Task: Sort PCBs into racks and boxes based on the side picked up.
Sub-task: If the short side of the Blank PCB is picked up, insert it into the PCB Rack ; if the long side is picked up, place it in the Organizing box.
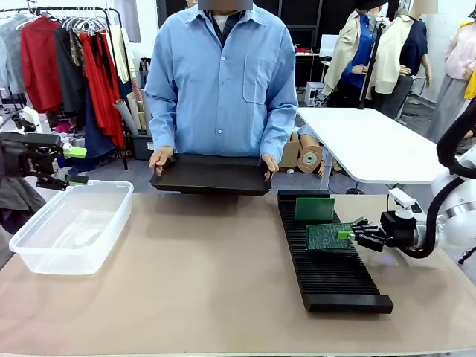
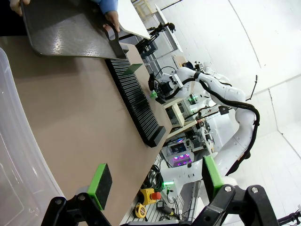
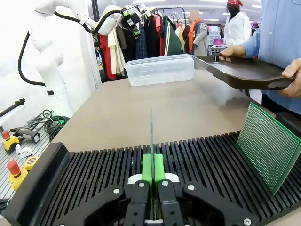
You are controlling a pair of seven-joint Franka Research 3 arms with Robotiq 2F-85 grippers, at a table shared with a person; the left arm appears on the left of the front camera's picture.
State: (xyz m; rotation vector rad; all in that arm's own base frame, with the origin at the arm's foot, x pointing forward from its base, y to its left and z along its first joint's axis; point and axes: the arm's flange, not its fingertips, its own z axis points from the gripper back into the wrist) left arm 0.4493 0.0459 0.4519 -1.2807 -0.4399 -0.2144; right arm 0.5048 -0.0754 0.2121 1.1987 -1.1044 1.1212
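- A green PCB [image 1: 329,236] is held edge-on, right of centre in the front view, pinched between the fingers of the right gripper [image 1: 348,234]; in the right wrist view it appears as a thin vertical line [image 3: 151,136] rising from the closed green pads [image 3: 153,169] at lower centre.
- The board is held upright above the ribbed slots of the long black rack [image 1: 331,275], apparently so that its lower edge can be dropped into one slot.
- A second PCB [image 1: 314,209] already stands in the rack nearer its far end; at the right edge of the right wrist view its dotted face [image 3: 268,146] is seen, leaning slightly in its slot.
- The rack is laid lengthwise from mid-frame toward the lower right of the front view, within the right arm's reach.
- A flat black tray [image 1: 212,175] is held at the table's far edge, upper centre, by a person's two hands [image 1: 161,158], tilted slightly, probably for offering boards.
- The clear box [image 1: 71,227] sits at the left of the front view; no boards can be made out inside.
- The left gripper [image 1: 76,165] is parked above the box's far left corner, its fingers spread wide and holding nothing.
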